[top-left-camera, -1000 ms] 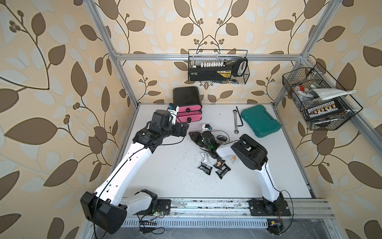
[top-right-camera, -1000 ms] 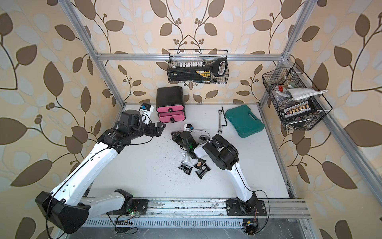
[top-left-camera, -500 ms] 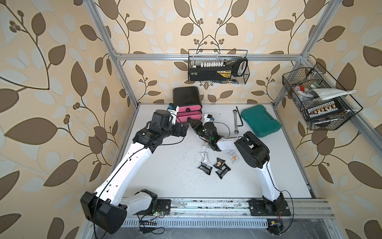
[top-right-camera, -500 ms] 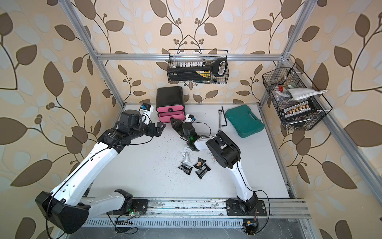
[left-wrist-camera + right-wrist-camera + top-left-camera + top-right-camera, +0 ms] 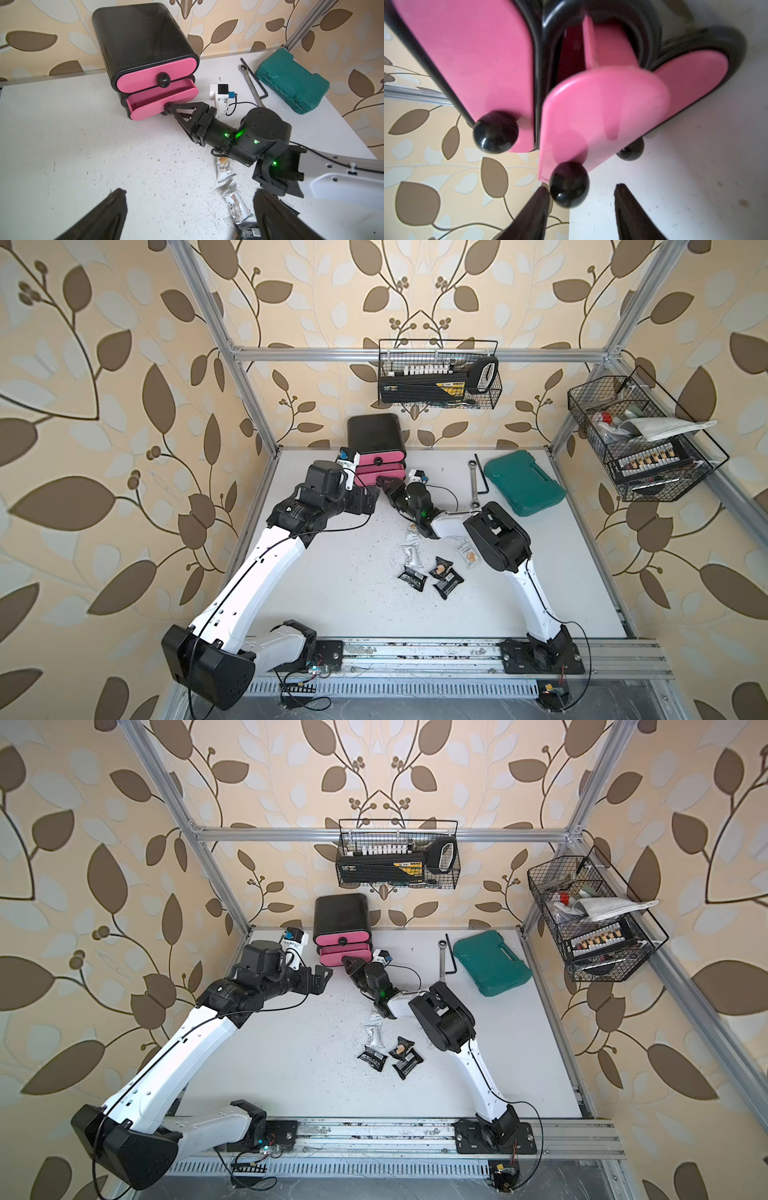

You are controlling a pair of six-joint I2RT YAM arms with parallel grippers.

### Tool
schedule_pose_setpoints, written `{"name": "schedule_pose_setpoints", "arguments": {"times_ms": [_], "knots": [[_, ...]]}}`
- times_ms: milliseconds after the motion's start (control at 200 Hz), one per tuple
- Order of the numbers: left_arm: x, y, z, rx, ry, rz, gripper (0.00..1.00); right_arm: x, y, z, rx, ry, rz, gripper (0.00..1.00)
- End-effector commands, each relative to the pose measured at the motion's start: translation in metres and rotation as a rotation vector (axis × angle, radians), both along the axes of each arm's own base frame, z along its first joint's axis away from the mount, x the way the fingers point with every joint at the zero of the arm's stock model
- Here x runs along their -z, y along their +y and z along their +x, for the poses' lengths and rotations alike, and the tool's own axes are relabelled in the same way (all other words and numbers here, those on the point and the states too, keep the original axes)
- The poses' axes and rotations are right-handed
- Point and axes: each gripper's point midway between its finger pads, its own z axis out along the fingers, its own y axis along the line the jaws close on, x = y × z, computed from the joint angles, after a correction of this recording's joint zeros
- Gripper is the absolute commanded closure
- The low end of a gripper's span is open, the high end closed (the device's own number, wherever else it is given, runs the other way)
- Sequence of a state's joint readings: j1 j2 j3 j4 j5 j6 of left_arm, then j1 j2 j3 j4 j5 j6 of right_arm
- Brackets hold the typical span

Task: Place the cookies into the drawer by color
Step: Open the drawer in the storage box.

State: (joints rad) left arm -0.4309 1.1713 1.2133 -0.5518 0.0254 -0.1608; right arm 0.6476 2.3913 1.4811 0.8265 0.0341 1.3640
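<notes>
Currently: right gripper (image 5: 581, 188), fingers released, straddles middle-drawer knob (image 5: 569, 184); one finger tight beside it, other apart. Middle drawer (image 5: 164, 104) part-open, slide axis 12–6. Cookies (image 5: 430, 568) loose on table (image 5: 332, 572), 5 o'clock of cabinet (image 5: 376, 433), nearer right arm. Left gripper (image 5: 189, 192) spread wide, empty, 8 o'clock of drawer front.

The drawer (image 5: 376, 433), upper middle in both top views, is glossy black with 3 pink fronts (image 5: 135, 83) and round black knobs (image 5: 163, 79). At centre frame lie the cookies (image 5: 412, 577) — 3 black packets, the others white-silver, some printed with a tan biscuit. The tool case (image 5: 521, 483) is teal, the table (image 5: 332, 580) white with dark flecks, and the wallpaper (image 5: 83, 364) cream with brown and pale leaves.
</notes>
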Motion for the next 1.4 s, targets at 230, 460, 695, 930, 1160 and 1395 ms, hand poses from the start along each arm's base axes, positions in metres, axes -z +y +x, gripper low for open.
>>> {"name": "schedule_pose_setpoints", "arguments": {"times_ms": [230, 460, 695, 930, 1160, 1395], "knots": [[-0.015, 0.007, 0.003, -0.018, -0.055, -0.001, 0.02, 0.008, 0.001, 0.015, 0.038, 0.017, 0.037, 0.56], [-0.016, 0.008, 0.003, -0.021, -0.058, -0.005, 0.02, 0.005, 0.003, 0.019, 0.050, 0.014, 0.084, 0.56], [-0.016, 0.008, 0.003, -0.020, -0.057, -0.005, 0.02, 0.006, 0.005, 0.025, 0.057, 0.026, 0.096, 0.52], [-0.017, 0.007, 0.003, -0.020, -0.059, -0.008, 0.02, 0.012, 0.005, 0.029, 0.059, 0.039, 0.116, 0.70], [-0.018, 0.008, 0.003, -0.022, -0.060, -0.008, 0.02, 0.009, 0.002, 0.021, 0.055, 0.034, 0.119, 0.78], [-0.017, 0.008, 0.003, -0.023, -0.059, -0.008, 0.01, -0.002, 0.004, -0.019, 0.023, 0.004, 0.067, 0.77]]}}
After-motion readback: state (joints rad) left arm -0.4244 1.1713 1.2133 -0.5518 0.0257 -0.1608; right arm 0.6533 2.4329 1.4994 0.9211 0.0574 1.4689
